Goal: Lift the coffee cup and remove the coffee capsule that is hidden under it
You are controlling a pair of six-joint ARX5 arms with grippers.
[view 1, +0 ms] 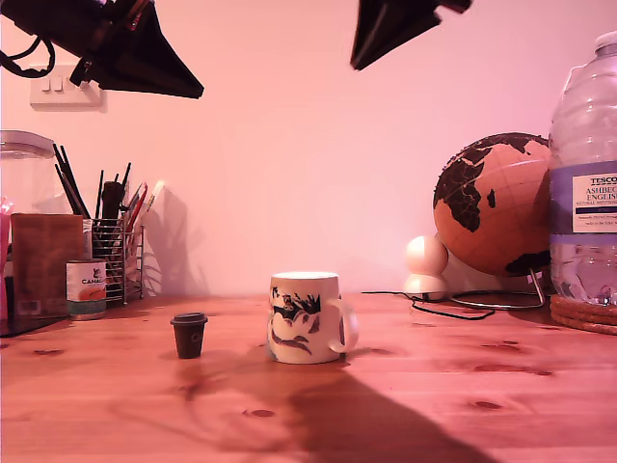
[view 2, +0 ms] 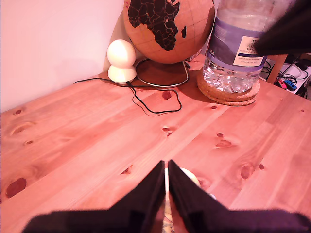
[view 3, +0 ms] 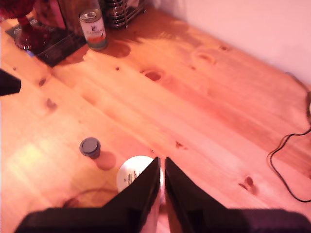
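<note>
The coffee cup [view 1: 305, 316] stands upside down on the wooden table, its handle toward the exterior view's right. The coffee capsule [view 1: 189, 334] stands uncovered a short way to the exterior view's left of it, not touching. My second gripper [view 3: 162, 162] is shut and empty, high above the cup's white base [view 3: 133, 174], with the capsule [view 3: 90, 146] beside it. My first gripper [view 2: 166, 167] is also shut and empty, with a bit of the cup [view 2: 189, 177] showing behind its fingers. Two dark arms [view 1: 145, 58] [view 1: 386, 29] hang at the exterior view's top; I cannot tell which is which.
A small tin can [view 1: 86, 288] and a wire pen holder [view 1: 118, 256] stand at the exterior view's back left. A globe [view 1: 492, 203], a white ball lamp [view 1: 425, 265], a black cable [view 1: 443, 309] and a large water bottle [view 1: 583, 174] on cork mats fill the back right.
</note>
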